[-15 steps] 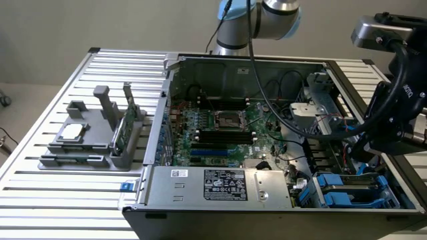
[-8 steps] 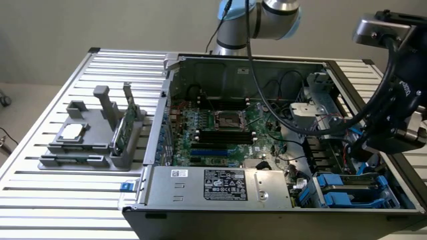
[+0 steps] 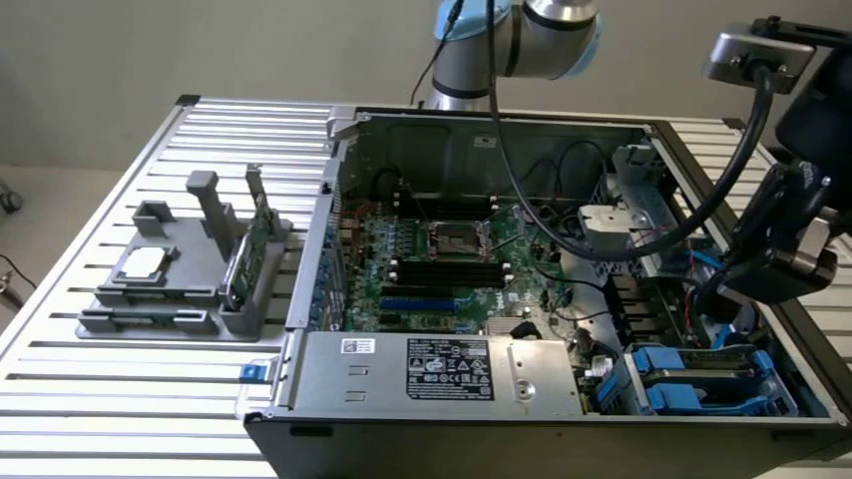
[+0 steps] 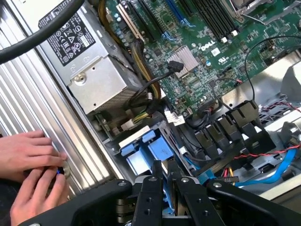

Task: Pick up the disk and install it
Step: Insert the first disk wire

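The gripper [image 4: 164, 167] hangs right over the near corner of the case [image 3: 533, 439]; whether it is clamped on anything I cannot tell. The disk [image 4: 162, 153], going by its blue rails, appears to lie just beneath it, at about five o'clock from the motherboard [image 3: 440, 259] in the exterior view.

Red and blue cables [image 4: 263, 157] run just beside it, at about twelve o'clock of the disk in that view, so a descent or a sideways nudge could hook one and drag it. If the disk goes in tilted, its rails could jam in the slot.

The slack black cable [image 4: 37, 40] from the wrist camera droops across the open case and could catch on parts inside.

A person's hands [image 4: 26, 150] work at the table [image 4: 28, 94] edge close to the case, and an outward swing of the arm could strike them
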{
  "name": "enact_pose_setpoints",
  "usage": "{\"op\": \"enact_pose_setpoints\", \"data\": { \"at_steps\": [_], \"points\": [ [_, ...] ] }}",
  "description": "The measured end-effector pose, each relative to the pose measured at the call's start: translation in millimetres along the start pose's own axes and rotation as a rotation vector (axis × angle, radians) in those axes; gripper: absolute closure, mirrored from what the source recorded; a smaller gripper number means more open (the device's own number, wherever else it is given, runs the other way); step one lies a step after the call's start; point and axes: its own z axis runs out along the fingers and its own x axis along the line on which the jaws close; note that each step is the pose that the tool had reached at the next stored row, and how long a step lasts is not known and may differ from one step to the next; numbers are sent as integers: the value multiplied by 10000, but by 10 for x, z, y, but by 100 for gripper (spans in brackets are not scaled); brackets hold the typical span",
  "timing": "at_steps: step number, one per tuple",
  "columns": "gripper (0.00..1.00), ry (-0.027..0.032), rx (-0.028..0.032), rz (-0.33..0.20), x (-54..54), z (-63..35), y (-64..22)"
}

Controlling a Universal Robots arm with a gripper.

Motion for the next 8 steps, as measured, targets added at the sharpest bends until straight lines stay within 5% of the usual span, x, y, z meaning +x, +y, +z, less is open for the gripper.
{"op": "enact_pose_setpoints", "data": {
  "at_steps": [8],
  "points": [
    [80,-46,-139,1018,0,0,0]
  ]
}}
